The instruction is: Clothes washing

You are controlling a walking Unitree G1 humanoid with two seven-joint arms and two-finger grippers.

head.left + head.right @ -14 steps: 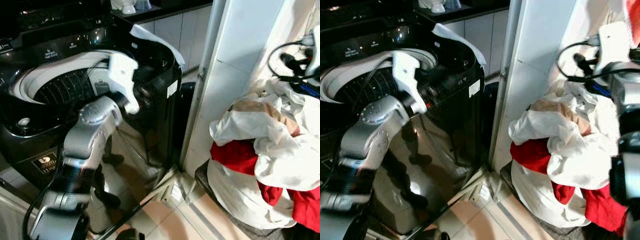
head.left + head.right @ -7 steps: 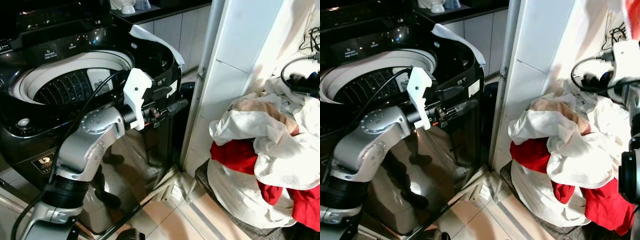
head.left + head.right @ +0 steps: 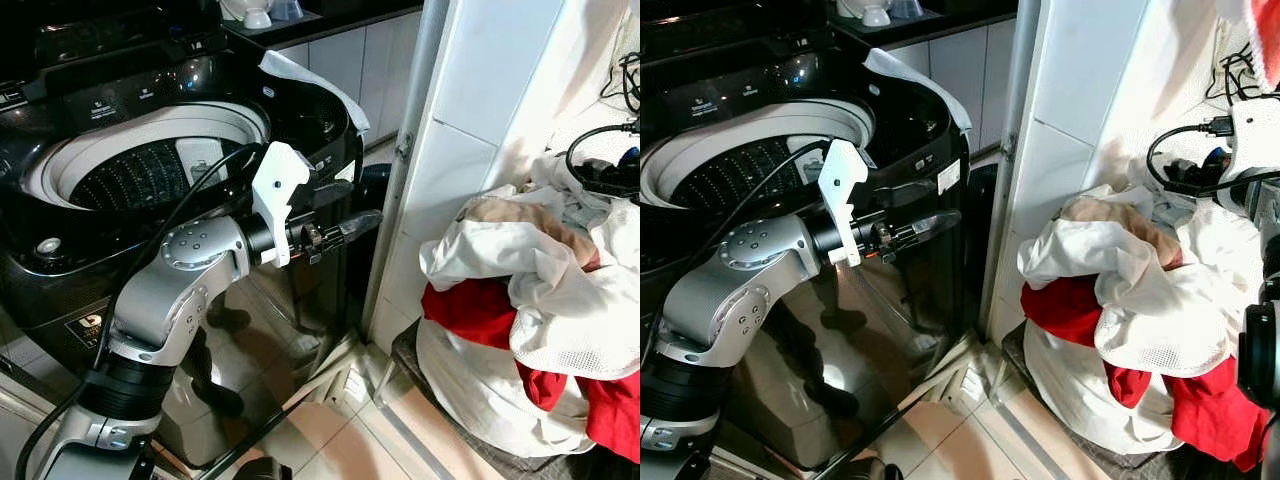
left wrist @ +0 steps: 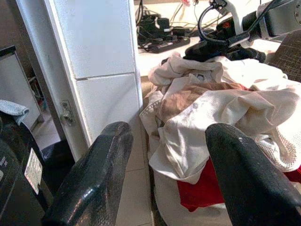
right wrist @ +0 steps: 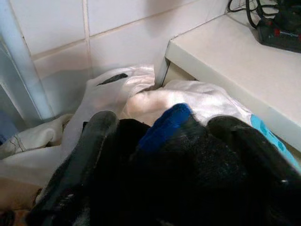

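A black top-loading washing machine [image 3: 300,130] stands with its lid up and its drum [image 3: 135,175] showing. To its right, a pile of white, red and tan clothes [image 3: 520,300] lies heaped against the wall. My left gripper [image 3: 348,207] is held out past the machine's right side, open and empty, pointing at the pile [image 4: 197,113]. My right gripper [image 5: 164,136] sits at the top of the pile, open around a black and blue garment [image 5: 164,122]. In the right eye view the right gripper [image 3: 1193,172] shows under its white wrist.
A white tiled pillar [image 3: 470,120] stands between the machine and the pile. Behind the pile, a ledge [image 5: 221,52] carries a power strip and cables [image 4: 164,42]. A white cloth [image 3: 310,80] drapes the machine's back right corner. Tiled floor [image 3: 340,440] lies below.
My left arm has swung from over the drum out to the right, toward the pile. The right gripper has shifted a little at the top of the pile.
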